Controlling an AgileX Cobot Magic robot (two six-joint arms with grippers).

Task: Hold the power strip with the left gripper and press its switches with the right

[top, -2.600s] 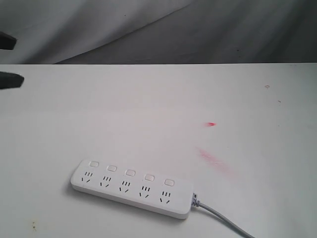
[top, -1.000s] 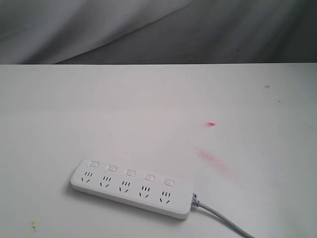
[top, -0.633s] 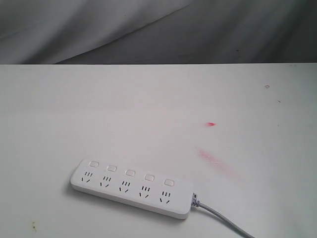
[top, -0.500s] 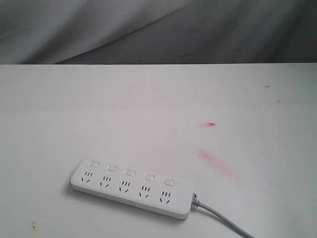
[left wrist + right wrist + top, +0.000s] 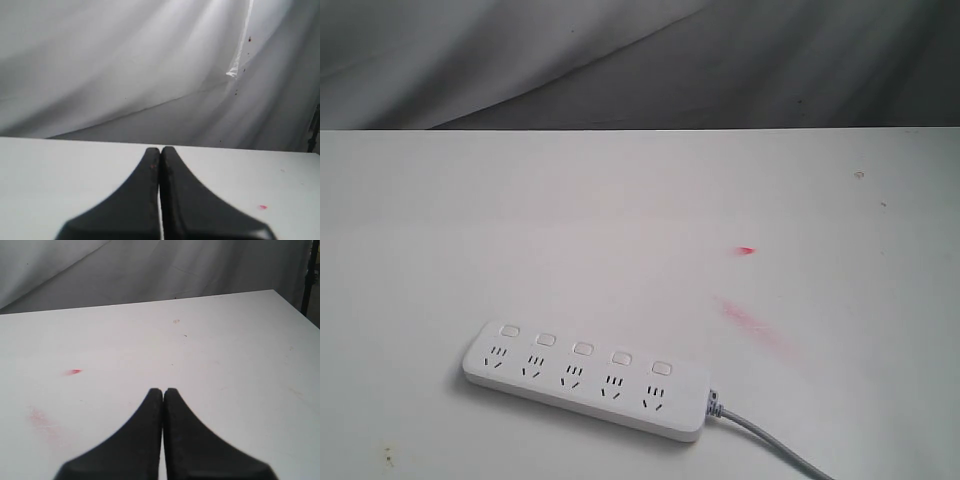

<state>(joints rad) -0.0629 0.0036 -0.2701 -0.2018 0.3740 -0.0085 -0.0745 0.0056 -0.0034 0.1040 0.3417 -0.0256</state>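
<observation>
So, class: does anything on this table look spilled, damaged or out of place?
Yes: a small red fleck and a pink smear stain the white table beyond the cord end of the power strip. The strip itself lies flat and looks intact.

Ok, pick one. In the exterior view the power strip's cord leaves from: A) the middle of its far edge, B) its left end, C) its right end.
C: the grey cord comes out of the right end of the power strip and runs toward the picture's lower edge.

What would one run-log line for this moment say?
power strip: lying free on table | left gripper: shut, empty | right gripper: shut, empty
</observation>
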